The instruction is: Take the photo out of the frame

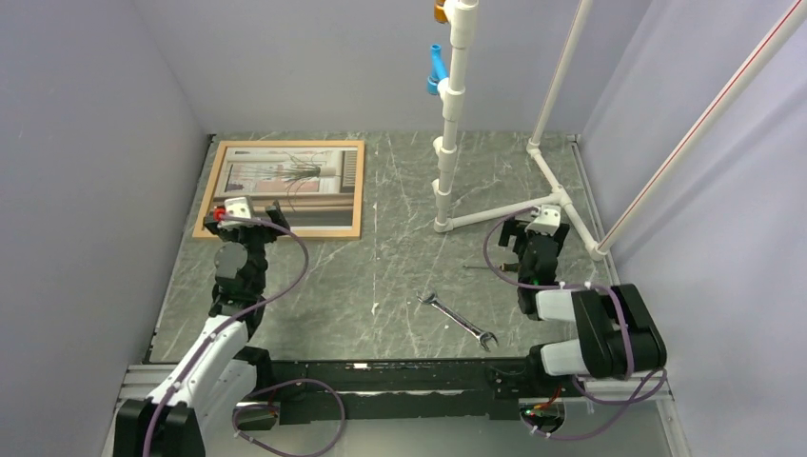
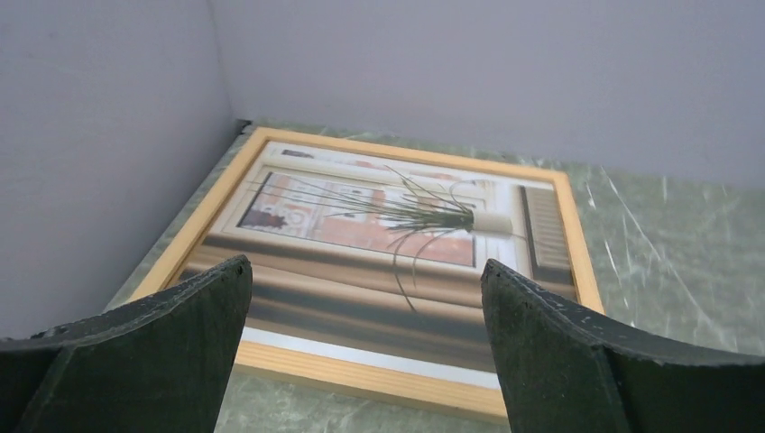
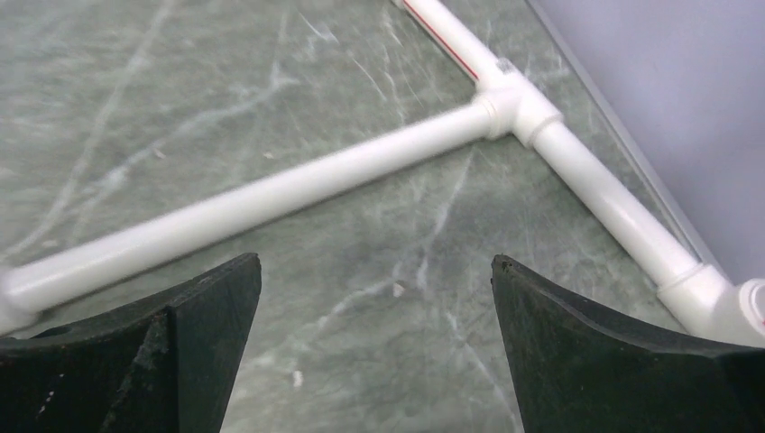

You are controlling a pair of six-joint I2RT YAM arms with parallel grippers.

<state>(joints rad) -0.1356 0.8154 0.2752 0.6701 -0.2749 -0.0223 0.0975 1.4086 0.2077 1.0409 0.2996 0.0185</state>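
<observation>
The frame of light wood lies flat at the back left of the table, with the photo of a spiky plant and striped curtain inside it. In the left wrist view the frame and the photo lie just ahead of the fingers. My left gripper hovers over the frame's near edge, open and empty; it shows wide open in the left wrist view. My right gripper is open and empty above bare table at the right, and shows open in the right wrist view.
A white pipe stand rises mid-back, its base pipes spreading across the table right by my right gripper. A metal wrench lies front centre. Grey walls close the left, back and right sides.
</observation>
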